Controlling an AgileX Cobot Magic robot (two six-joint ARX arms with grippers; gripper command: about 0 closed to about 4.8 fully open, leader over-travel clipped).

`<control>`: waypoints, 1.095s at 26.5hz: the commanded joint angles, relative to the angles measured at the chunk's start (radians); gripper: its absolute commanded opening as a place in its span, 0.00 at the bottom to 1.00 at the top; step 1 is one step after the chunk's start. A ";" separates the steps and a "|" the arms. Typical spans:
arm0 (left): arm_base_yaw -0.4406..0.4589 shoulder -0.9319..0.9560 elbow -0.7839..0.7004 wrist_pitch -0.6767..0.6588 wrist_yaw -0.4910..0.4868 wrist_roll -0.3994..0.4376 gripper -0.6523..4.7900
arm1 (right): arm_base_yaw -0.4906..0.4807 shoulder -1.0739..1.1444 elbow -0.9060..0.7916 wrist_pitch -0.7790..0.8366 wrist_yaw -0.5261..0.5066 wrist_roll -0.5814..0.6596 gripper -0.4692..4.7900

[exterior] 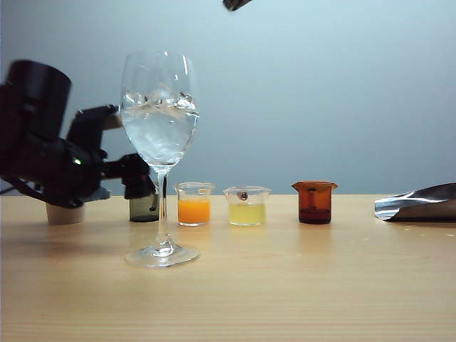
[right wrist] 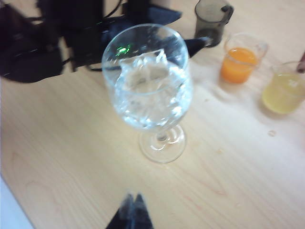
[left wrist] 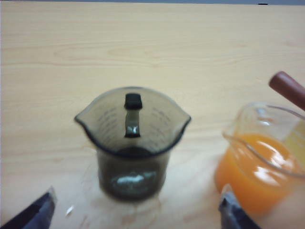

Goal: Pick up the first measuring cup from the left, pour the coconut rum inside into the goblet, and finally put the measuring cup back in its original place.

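So the smoky first measuring cup is back in its spot at the left end of the row, beside the orange cup.

Left gripper sits spread wide short of it, gripping nothing. Right gripper is pinched shut near the goblet, out of the way.

Left gripper sits wide open with the first measuring cup beyond its fingertips. The orange cup crowds one side, the goblet blocks the front, and bare worktop lies elsewhere.
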State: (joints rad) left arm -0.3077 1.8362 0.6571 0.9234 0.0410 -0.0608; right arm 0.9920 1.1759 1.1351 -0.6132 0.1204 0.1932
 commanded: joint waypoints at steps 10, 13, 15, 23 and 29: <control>-0.002 -0.478 -0.181 -0.422 -0.011 0.000 0.11 | -0.001 -0.114 0.002 -0.079 0.035 -0.016 0.07; -0.002 -0.612 -0.204 -0.519 -0.011 -0.005 0.11 | -0.002 -0.139 0.002 -0.089 0.034 -0.038 0.07; -0.002 -0.707 -0.216 -0.580 -0.011 -0.021 0.11 | -0.002 -0.158 0.002 -0.098 0.034 -0.043 0.07; -0.002 -1.146 -0.251 -0.922 -0.010 -0.051 0.11 | -0.002 -0.214 -0.012 -0.134 -0.020 -0.071 0.07; -0.002 -1.496 -0.271 -1.133 -0.055 -0.052 0.11 | -0.005 -0.332 -0.183 -0.056 -0.075 -0.070 0.07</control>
State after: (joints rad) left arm -0.3092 0.3721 0.3893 -0.2081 0.0067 -0.1135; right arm 0.9867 0.8661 0.9668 -0.7055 0.0608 0.1257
